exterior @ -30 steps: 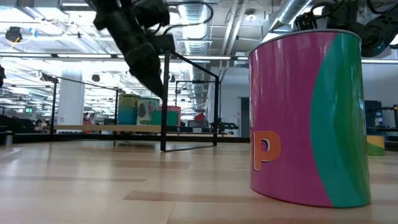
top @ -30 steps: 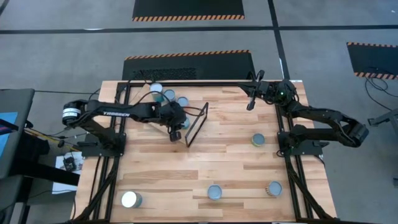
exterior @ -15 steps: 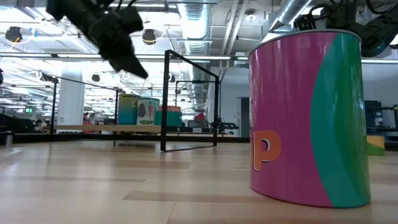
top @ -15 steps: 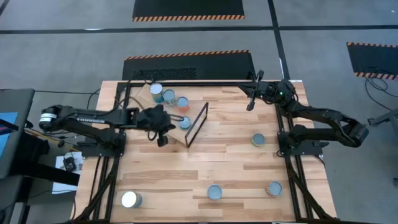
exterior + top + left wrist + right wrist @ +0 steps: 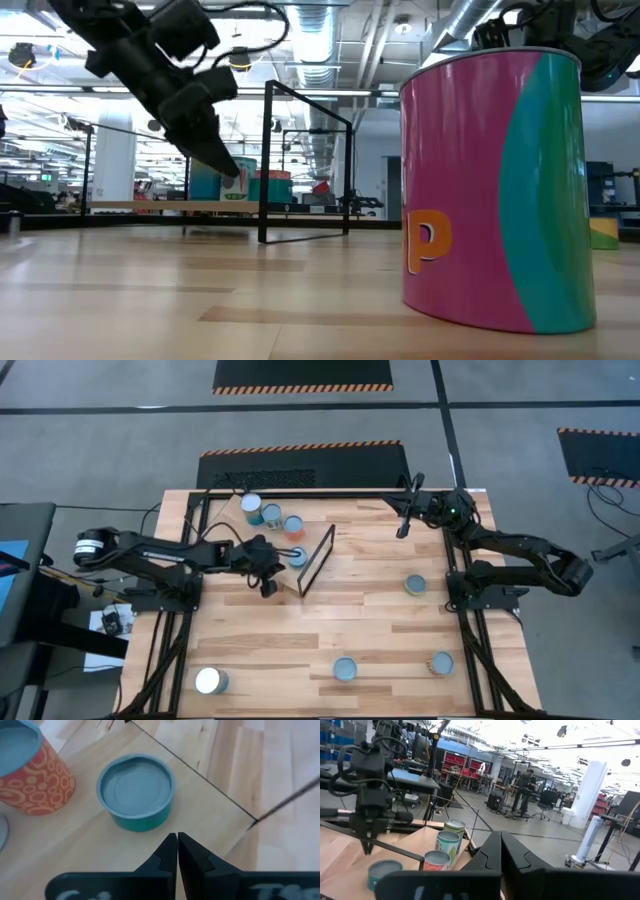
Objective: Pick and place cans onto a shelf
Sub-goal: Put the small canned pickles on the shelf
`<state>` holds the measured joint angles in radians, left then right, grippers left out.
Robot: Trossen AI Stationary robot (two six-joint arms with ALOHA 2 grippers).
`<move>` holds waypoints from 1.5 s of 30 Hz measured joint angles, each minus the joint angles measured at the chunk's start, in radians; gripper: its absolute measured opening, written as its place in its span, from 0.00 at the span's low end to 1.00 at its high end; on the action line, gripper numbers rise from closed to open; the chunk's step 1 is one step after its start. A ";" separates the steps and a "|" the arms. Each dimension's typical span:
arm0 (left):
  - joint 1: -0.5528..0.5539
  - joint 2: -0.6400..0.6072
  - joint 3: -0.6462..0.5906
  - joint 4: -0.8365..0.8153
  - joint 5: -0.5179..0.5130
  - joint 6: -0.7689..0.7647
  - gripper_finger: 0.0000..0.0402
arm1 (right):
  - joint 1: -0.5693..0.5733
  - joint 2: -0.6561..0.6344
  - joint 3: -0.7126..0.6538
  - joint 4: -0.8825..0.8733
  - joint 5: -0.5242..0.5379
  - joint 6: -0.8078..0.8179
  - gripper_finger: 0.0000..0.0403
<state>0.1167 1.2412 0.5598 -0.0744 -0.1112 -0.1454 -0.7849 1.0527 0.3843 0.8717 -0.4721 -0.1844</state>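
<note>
**Four cans shelved, four on the planks; my left fingers nearest the next**

The planked table [image 5: 330,620] carries the tilted shelf [image 5: 262,528] at its far left; four cans stand upright on the board, the teal can [image 5: 135,797] lowest, just ahead of my left gripper [image 5: 177,851], whose fingers are pressed together and holding nothing; beside the teal one stands an orange can [image 5: 31,777]; my right gripper [image 5: 403,525] waits at the far right edge, fingers pressed together too; the loose cans stand well apart toward the near edge, the white-topped can [image 5: 209,681] on my left arm's side, so I judge that arm nearer it.
</note>
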 joint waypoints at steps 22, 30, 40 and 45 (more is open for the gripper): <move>0.101 0.137 0.073 0.107 0.052 0.070 0.00 | -0.002 0.002 0.000 -0.004 0.002 -0.007 0.02; 0.096 0.153 0.137 -0.012 0.096 0.109 0.00 | -0.003 0.006 0.000 -0.004 0.001 -0.007 0.02; 0.079 0.146 0.270 -0.164 0.049 0.153 0.00 | -0.003 0.016 0.000 0.000 0.001 -0.010 0.02; 0.079 0.155 0.270 -0.270 0.069 0.128 0.00 | -0.003 0.016 0.000 -0.002 0.001 -0.010 0.02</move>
<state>0.1955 1.3965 0.8299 -0.3441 -0.0420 -0.0178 -0.7879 1.0687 0.3843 0.8693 -0.4709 -0.1941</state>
